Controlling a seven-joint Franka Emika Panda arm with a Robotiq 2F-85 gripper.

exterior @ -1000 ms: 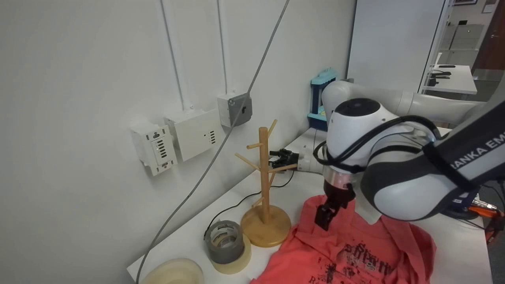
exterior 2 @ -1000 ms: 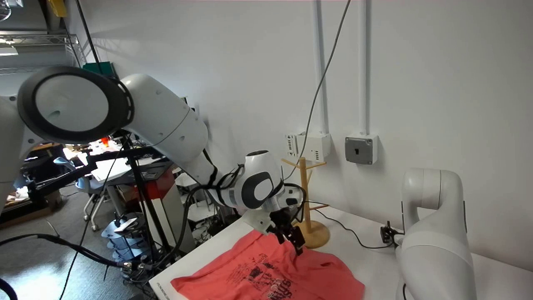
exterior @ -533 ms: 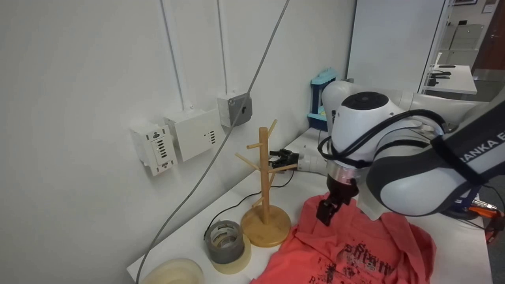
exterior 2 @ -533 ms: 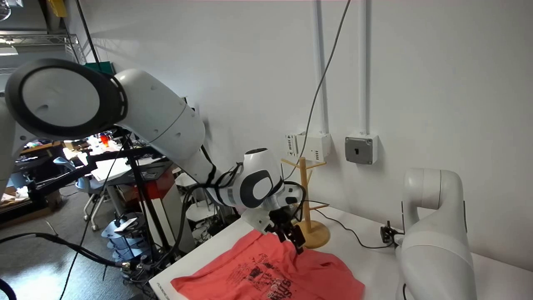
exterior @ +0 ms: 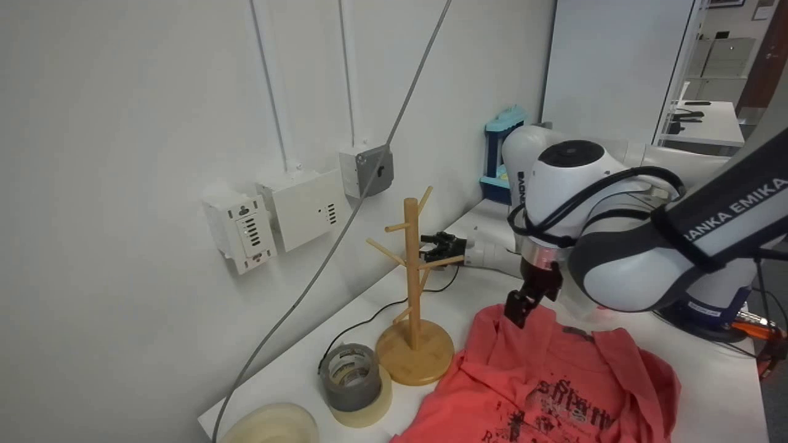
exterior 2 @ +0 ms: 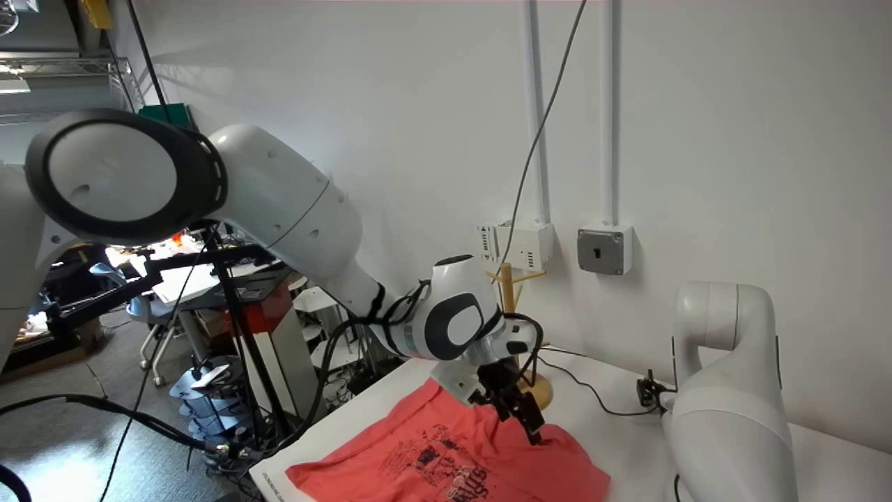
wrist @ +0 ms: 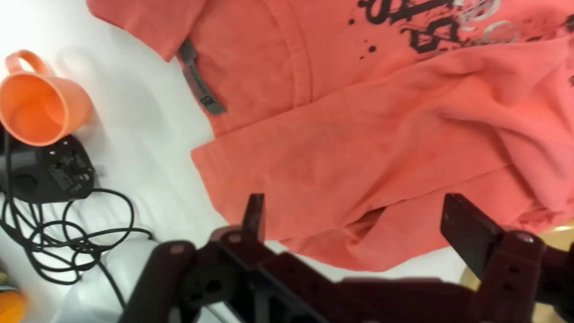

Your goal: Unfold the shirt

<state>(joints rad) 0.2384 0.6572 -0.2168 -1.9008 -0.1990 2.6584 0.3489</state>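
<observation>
The salmon-red shirt lies on the table with its dark print facing up; it also shows in the other exterior view. In the wrist view the shirt has one sleeve side folded over its front, beside the collar and a grey label. A loose lower layer with a small dark gap shows below that fold. My gripper is open and empty, its fingers wide apart over this folded edge. In both exterior views the gripper hangs above the shirt near the collar and sleeve, seemingly not touching it.
A wooden mug-tree stand stands beside the shirt. Tape rolls and a pale round bowl are near the wall. In the wrist view are an orange mug and a black device with cables. Another white arm stands nearby.
My gripper has moved up and right in an exterior view, and right and slightly down in the other. The shirt has not visibly moved; more of its collar is uncovered by the arm.
</observation>
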